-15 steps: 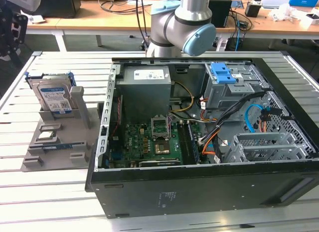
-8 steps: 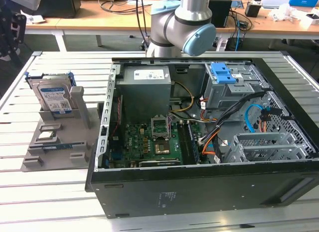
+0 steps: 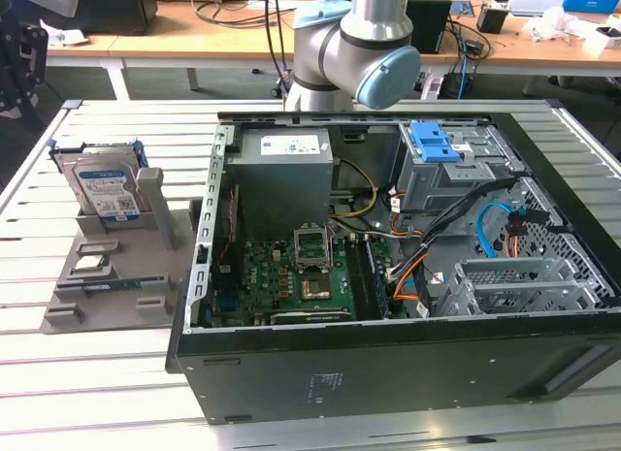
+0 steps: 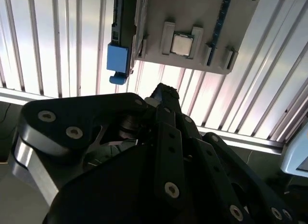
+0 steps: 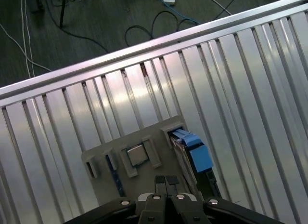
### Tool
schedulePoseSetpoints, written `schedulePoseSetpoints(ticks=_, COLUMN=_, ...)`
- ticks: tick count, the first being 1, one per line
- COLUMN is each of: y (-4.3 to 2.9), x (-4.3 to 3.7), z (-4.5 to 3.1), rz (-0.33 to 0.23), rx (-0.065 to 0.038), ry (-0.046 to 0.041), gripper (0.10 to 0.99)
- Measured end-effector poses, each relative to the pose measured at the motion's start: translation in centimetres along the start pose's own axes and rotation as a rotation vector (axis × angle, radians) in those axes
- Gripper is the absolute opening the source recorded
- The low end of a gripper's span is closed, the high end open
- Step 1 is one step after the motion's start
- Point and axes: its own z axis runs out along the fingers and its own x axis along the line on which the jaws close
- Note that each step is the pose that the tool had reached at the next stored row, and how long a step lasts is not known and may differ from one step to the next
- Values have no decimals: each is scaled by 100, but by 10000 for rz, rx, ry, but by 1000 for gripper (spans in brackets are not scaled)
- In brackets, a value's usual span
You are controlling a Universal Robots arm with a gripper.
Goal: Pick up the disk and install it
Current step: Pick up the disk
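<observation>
Tool [image 5: 166, 179] pressed together, pinching nothing, near the disk [image 5: 188, 154].
It stands on edge in the grey holder [image 3: 131, 247] at the exterior view's left; I judge it dense, rigid and shock-sensitive, so best pinched across its flat faces.

No print could be read anywhere. The disk [image 3: 102, 179], standing in the holder [image 3: 116, 276] at the exterior view's left, carried a blue-and-white label [image 3: 109, 194] with lines too small to make out. The power supply [image 3: 281, 189], far inside the computer case [image 3: 388, 373], bore a white label [image 3: 294, 144], likewise illegible.
</observation>
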Motion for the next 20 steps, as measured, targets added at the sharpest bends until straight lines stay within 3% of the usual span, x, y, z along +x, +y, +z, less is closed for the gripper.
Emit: schedulePoseSetpoints(ticks=20, y=0, x=0, z=1, rz=-1720, rx=-40, ry=67, gripper=102)
